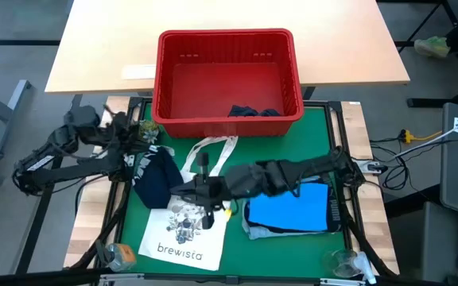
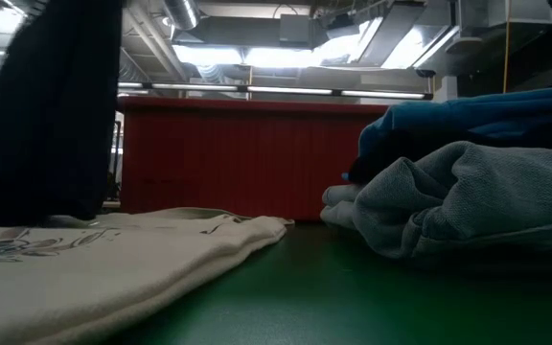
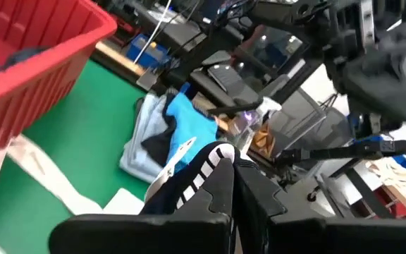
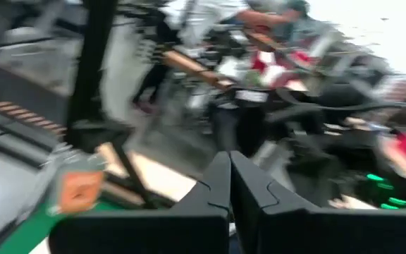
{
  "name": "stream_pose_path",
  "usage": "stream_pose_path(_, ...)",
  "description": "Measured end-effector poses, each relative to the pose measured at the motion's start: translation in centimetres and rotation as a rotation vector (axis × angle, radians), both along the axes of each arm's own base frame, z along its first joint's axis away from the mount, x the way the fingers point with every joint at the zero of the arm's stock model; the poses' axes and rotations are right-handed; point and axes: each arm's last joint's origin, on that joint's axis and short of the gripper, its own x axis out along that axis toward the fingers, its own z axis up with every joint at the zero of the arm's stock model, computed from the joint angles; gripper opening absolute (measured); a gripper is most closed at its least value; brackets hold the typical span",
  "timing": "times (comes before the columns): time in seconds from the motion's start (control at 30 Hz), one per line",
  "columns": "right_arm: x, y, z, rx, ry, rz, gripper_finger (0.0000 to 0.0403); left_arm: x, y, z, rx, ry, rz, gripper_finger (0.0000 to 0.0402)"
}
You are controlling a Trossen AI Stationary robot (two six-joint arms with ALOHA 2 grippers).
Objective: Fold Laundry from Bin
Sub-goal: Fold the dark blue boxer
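From above, I see the red bin (image 1: 227, 83) at the far edge of my green desk (image 1: 281, 155). A dark navy piece of laundry (image 1: 253, 112) lies inside it, near the front wall. My left hand (image 1: 139, 152) is at the left side of the desk, and its fingers are pressed together on a dark navy garment (image 1: 156, 179) that hangs down from it. My right hand (image 1: 201, 187) reaches across the middle of the desk, high above the white tote bag (image 1: 184, 226). Its fingers are pressed together, and I cannot tell if anything is between them. A bright blue garment (image 1: 291, 208) lies flat on the right side of the desk, on top of a light blue denim one (image 1: 254, 232).

From desk height, the bin's red wall (image 2: 228, 158) fills the back. The tote bag (image 2: 94, 259) lies flat on the left, and the dark garment (image 2: 41, 105) hangs above it. On the right, the denim shirt (image 2: 468, 196) is bunched up, with the blue one (image 2: 477, 115) on top.

From my left wrist, my fingers (image 3: 220, 187) are shut tight on dark cloth with white stripes (image 3: 196, 173). The bin's rim (image 3: 44, 46) is close by, and the blue and denim pile (image 3: 171, 130) lies farther off on the green desk.

From my right wrist, my two fingers (image 4: 220, 187) touch each other. The room beyond them is a blur.
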Motion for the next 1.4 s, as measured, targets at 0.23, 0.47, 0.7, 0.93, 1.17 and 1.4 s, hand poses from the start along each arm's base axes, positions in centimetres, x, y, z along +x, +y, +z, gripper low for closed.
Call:
stream_pose_path(0.23, 0.5, -2.9, -1.0, 0.059, 0.145, 0.102, 0.0001, 5.0, 1.6, -1.6, -0.014, 0.044, -0.036, 0.0)
stream_pose_path(0.47, -2.1, -4.0, 0.6, 0.037, 0.232, 0.09, 0.0001, 11.4, 1.9, -3.8, 0.025, 0.132, 0.011, 0.0)
stream_pose_path(0.7, -5.5, -4.9, 2.4, -0.014, 0.331, 0.089, 0.0001, 17.7, 0.9, -6.6, 0.105, 0.13, 0.048, 0.0)
stream_pose_path(0.93, -8.3, -5.7, 2.8, -0.072, 0.464, 0.094, 0.0001, 23.4, -0.1, -10.5, 0.129, 0.032, 0.074, 0.0)
stream_pose_path(1.17, -9.6, -6.0, 2.6, -0.145, 0.557, 0.125, 0.0001, 27.0, -0.4, -15.3, 0.137, 0.041, 0.094, 0.0)
stream_pose_path(1.4, -10.1, -6.0, 2.3, -0.191, 0.6, 0.185, 0.0001, 29.0, -1.0, -17.1, 0.132, 0.088, 0.042, 0.0056)
